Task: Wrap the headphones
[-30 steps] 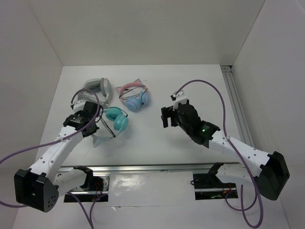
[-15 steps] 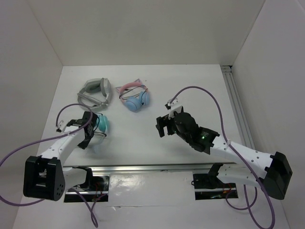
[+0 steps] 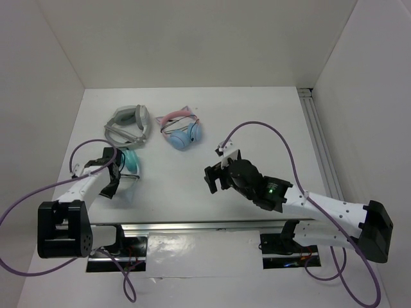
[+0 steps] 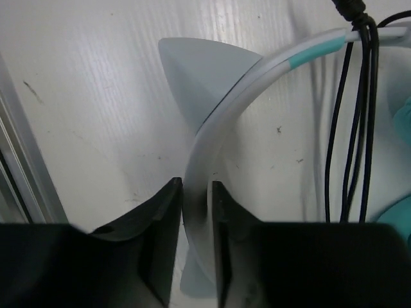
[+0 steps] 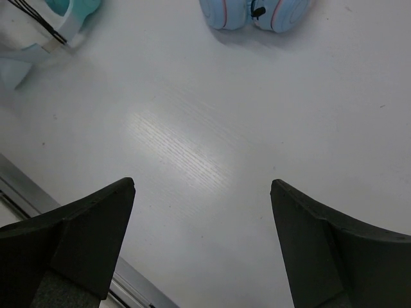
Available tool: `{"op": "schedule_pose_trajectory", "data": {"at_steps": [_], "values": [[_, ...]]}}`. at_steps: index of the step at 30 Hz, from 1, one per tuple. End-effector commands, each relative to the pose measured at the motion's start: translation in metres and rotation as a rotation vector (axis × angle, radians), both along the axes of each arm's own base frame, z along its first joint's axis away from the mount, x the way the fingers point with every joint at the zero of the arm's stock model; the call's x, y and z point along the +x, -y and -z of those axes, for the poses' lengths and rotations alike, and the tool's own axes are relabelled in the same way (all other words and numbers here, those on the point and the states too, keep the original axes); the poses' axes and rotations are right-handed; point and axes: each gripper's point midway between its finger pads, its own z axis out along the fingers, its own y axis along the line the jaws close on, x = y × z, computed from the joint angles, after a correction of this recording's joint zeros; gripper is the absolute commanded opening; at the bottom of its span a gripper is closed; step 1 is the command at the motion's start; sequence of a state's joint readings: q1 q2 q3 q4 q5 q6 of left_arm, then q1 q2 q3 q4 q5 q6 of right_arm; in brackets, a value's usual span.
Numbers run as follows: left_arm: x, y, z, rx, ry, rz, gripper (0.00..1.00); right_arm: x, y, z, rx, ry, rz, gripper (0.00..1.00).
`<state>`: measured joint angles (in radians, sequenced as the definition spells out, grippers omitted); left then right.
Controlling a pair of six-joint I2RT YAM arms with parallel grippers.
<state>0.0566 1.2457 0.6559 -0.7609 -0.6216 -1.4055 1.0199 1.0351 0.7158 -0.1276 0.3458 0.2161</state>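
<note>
Overhead view of a white table (image 3: 257, 122). The headphones (image 3: 130, 160), teal cups and pale cat-ear band, lay at the table's 9 o'clock edge. The left gripper (image 3: 114, 179) sat at their 7 o'clock, its 2 fingers (image 4: 164, 224) nearly together and pinching the band (image 4: 212, 128). Thin black cable (image 4: 350, 128) ran beside the band. At 3 o'clock, the right gripper (image 3: 215, 178) hung spread wide, holding nothing. 2 other pairs, grey-white headphones (image 3: 128, 125) and pink-band headphones (image 3: 182, 131), lay at 12 and 1 o'clock.
</note>
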Motion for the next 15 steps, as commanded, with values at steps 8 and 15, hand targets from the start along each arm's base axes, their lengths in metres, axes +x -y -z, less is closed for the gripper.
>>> {"op": "schedule_pose_trajectory", "data": {"at_steps": [8, 15], "values": [[0.008, 0.005, -0.020, -0.038, 0.079, 0.033, 0.96, -0.004, -0.005, -0.020, 0.034, 0.038, 0.024, 0.94], [0.021, 0.003, -0.107, 0.017, 0.340, 0.130, 1.00, -0.007, -0.012, -0.044, 0.091, 0.035, 0.041, 1.00]]}}
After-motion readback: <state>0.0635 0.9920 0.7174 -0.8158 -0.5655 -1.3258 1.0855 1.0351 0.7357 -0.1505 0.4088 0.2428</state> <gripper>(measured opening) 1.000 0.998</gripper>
